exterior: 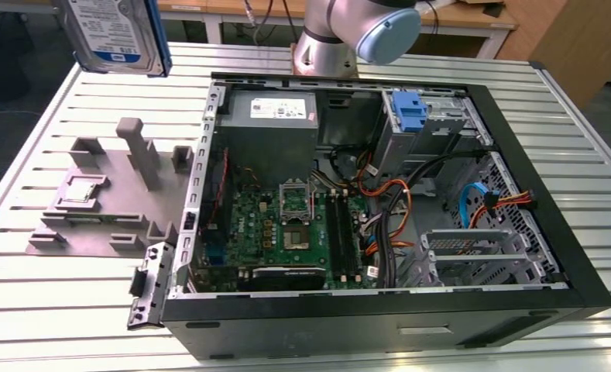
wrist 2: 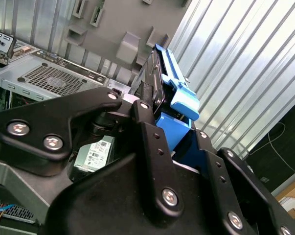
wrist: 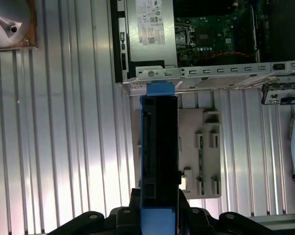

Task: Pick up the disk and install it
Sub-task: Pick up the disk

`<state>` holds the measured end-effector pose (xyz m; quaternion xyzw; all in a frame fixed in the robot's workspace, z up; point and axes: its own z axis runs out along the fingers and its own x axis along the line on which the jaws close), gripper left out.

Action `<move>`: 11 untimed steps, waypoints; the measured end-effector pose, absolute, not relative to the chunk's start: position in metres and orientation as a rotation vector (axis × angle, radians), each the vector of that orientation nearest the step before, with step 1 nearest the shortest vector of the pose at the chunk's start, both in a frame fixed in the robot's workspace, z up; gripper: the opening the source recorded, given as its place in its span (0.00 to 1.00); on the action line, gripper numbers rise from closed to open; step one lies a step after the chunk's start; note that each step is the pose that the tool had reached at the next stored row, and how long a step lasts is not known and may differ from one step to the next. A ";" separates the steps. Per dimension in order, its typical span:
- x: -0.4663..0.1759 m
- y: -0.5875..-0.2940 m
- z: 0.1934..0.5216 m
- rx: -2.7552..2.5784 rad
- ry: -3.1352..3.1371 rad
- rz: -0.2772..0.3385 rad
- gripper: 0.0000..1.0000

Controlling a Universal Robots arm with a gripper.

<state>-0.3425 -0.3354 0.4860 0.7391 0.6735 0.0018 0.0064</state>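
Observation:
The disk [exterior: 114, 35] hangs high above the table's far corner at the exterior view's left, label side showing, with a blue carrier along its edge. In the second wrist view my gripper [wrist 2: 174, 125] is shut on the disk [wrist 2: 174, 90], with a black finger [wrist 2: 147, 127] pressed on either side of the blue carrier. In the first wrist view the disk [wrist: 158, 147] appears edge-on, dark with blue ends, rising out of the gripper [wrist: 158, 218]. It is over the slatted table, beside the open computer case [wrist: 196, 81] and outside it.
The open computer case [exterior: 388, 314] lies on the slatted metal table [exterior: 36, 310]. Inside are a grey power-supply box [exterior: 269, 112], an upright blue bracket [exterior: 409, 108], cables and a metal drive cage [exterior: 481, 252]. A grey fixture plate [exterior: 88, 225] with upright posts lies at the case's left. The arm's base [exterior: 331, 39] stands behind the case.

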 end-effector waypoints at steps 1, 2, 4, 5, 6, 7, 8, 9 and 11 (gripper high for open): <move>-0.340 -0.335 0.486 2.313 2.107 0.006 0.37; -0.338 -0.335 0.486 2.313 2.107 0.006 0.37; -0.334 -0.335 0.486 2.313 2.107 0.006 0.37; -0.332 -0.335 0.486 2.313 2.107 0.006 0.37; -0.330 -0.335 0.486 2.313 2.107 0.006 0.37; -0.328 -0.335 0.486 2.313 2.107 0.006 0.37; -0.327 -0.335 0.486 2.313 2.107 0.006 0.37; -0.325 -0.335 0.486 2.313 2.107 0.006 0.37; -0.323 -0.335 0.486 2.313 2.107 0.006 0.37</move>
